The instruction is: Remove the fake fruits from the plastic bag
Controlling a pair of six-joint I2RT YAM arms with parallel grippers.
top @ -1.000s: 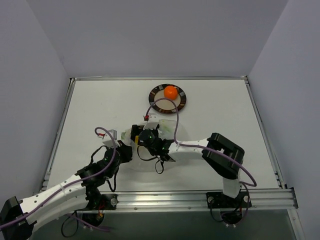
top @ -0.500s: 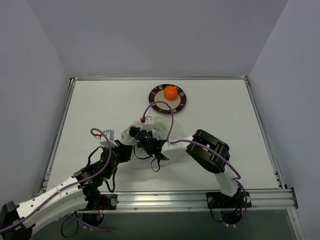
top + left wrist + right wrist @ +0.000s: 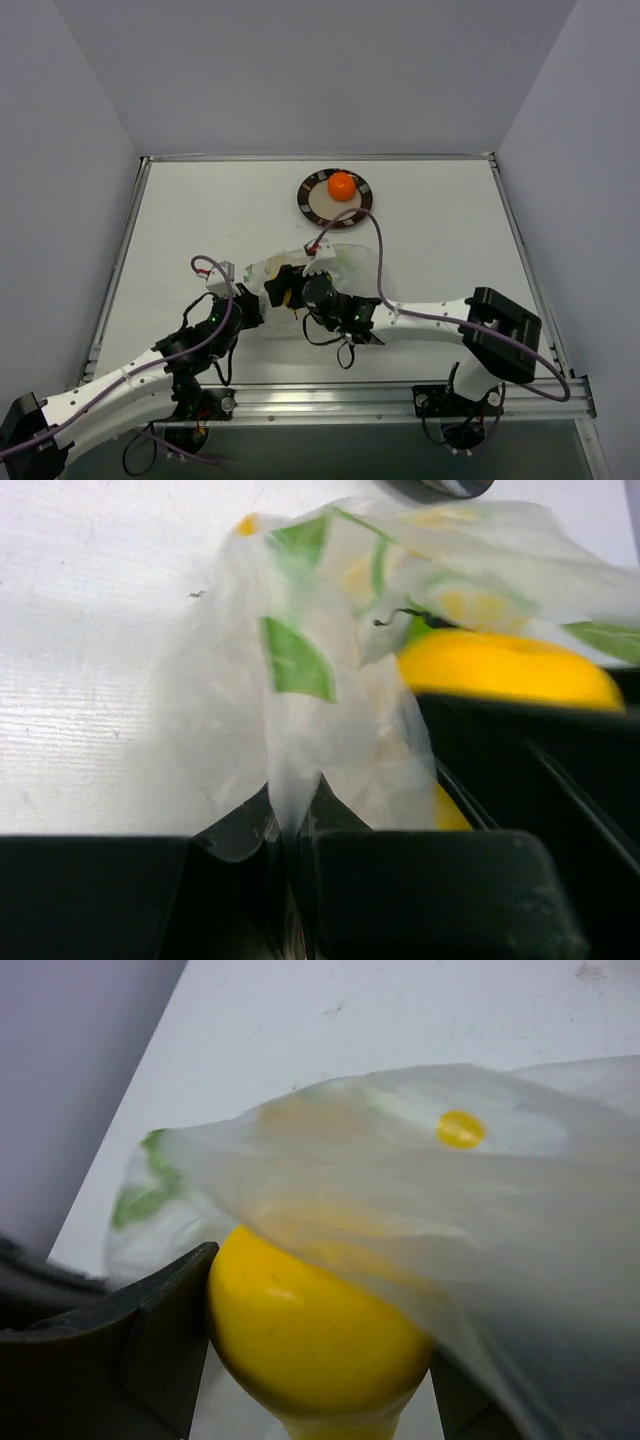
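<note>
one orange fruit point(image 3: 342, 185) sat on the plate point(image 3: 303, 196) at the far side of the tabletop point(image 3: 450, 230). the right end effector point(image 3: 315, 1360) was squeezed on the yellow pear point(image 3: 300, 1310), under a fold of the plastic bag point(image 3: 420, 1190). the left end effector point(image 3: 290, 830) pinched the bag's thin edge, near the middle of the tabletop.

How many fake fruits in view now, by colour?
orange fruit: 1, on the plate
yellow fruit: 1, held in the right gripper, plastic bag draped over it
Green: 0 in view
Total: 2
</note>
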